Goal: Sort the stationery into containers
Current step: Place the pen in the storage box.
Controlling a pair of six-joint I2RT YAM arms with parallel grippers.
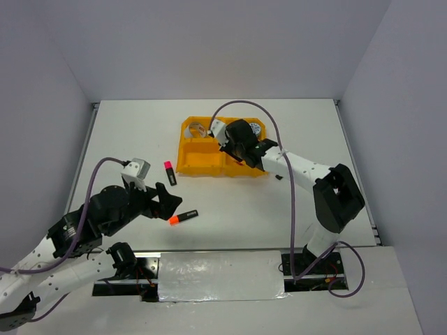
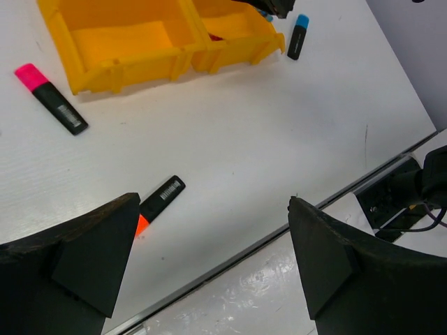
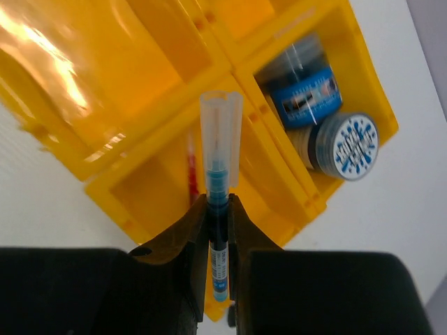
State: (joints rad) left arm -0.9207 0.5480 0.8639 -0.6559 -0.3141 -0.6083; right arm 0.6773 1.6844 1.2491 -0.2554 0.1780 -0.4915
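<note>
Right claw is shown clamped on a thin blue pen, held above the orange tray, roughly over the compartment in which a red pen lies; small jars are seen in the neighbouring compartment. The step in hand is judged to be depositing the blue pen, so lowering and release beside the red one are called for next. Left claw is spread wide and empty above the bench, near an orange-capped marker. A pink-capped marker and a blue-capped marker lie beside the tray, not yet sorted. The blue pen's middle is gripped within the claw, and the tray's contents are largely covered by the right arm in the top view.
</note>
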